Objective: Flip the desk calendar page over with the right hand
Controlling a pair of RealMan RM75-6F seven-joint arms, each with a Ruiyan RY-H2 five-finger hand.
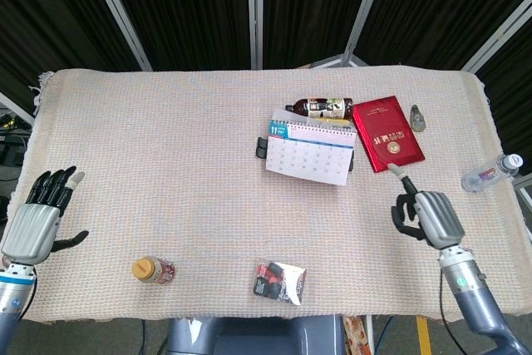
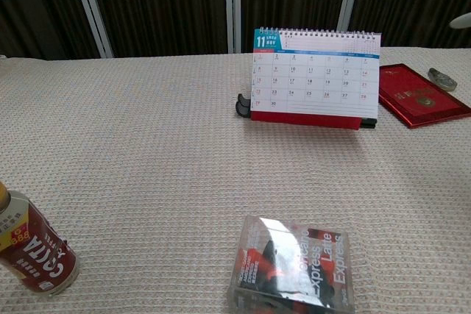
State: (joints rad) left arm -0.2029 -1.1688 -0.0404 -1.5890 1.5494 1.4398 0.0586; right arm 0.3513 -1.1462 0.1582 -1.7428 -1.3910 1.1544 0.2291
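The desk calendar [image 1: 309,153] stands upright right of the table's centre, its November page [image 2: 315,75] facing me and its spiral binding along the top. My right hand [image 1: 428,218] hovers over the cloth to the near right of the calendar and apart from it. One finger points toward the red booklet while the others are curled in, and it holds nothing. My left hand [image 1: 37,218] stays at the table's left edge with its fingers spread and empty. In the chest view only a pale tip shows at the right edge.
A red booklet [image 1: 387,135] lies right of the calendar, with a brown bottle [image 1: 320,108] behind the calendar and a small object [image 1: 418,118] further right. A clear bottle [image 1: 495,174] lies at the right edge. A can [image 1: 153,270] and a coffee packet [image 1: 280,280] sit near the front edge.
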